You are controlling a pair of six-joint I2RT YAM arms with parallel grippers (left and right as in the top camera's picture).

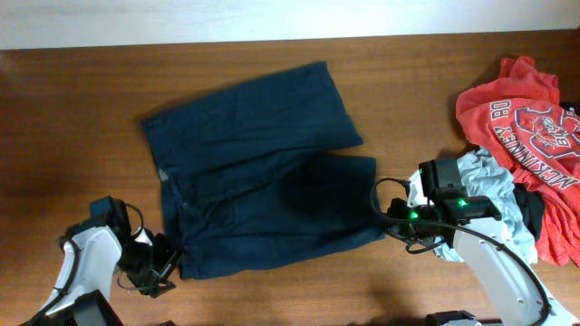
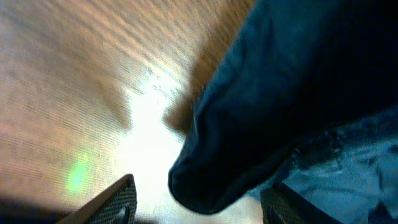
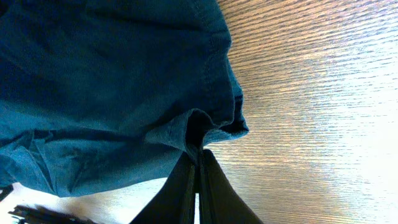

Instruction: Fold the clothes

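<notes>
Dark navy clothes (image 1: 263, 172) spread on the wooden desk (image 1: 72, 118), filling the centre of the overhead frame. One wide leg angled toward upper centre, the other reaching right of centre, waistband side toward the left. Partly doubled over, with creases running through the middle.

Left hand (image 1: 161, 267) low in the lower left of the overhead frame, just beside the lower left corner of the clothes. In the left wrist view, fingers (image 2: 121, 202) well apart at the bottom edge, a rounded fold of the cloth hanging between them, clamped by neither. Open wide, holding nothing. Bare desk with a bright glare patch at the left of that view.

Right hand (image 1: 388, 215) at right of centre, against the right edge of the clothes. In the right wrist view, fingers (image 3: 186, 186) pressed together with no gap, tips at a puckered hem; seemingly nipping a thin bit of that hem, though the tips lie in shadow.

Heap of other garments at the far right of the overhead frame, well apart from the clothes: red printed shirt (image 1: 521, 118) on top, pale grey cloth (image 1: 494, 186) below it, near the right arm.
</notes>
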